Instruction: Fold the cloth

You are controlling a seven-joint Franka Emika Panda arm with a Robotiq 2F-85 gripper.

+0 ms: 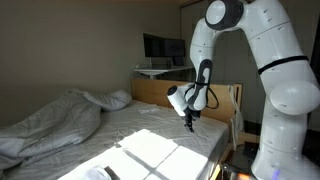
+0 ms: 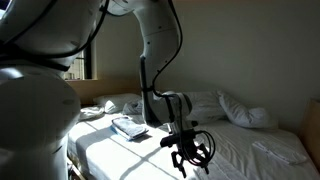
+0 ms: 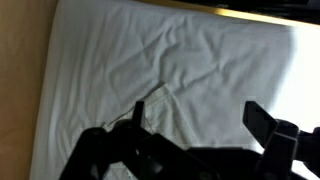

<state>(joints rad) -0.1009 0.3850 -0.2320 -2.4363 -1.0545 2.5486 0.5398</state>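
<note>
So the cloth (image 3: 170, 55) is lying spread flat across the bed (image 1: 155, 92), wrinkles and all, I'm guessing so an edge is easy to pinch. The pincer (image 1: 191, 122) is hovering just above it, pointing down, jaws released wide and gripping nothing, with the cloth sitting directly underneath.

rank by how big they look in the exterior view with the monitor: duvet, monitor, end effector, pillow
1. duvet
2. monitor and end effector: look alike, end effector nearer the camera, so unranked
3. pillow
</note>
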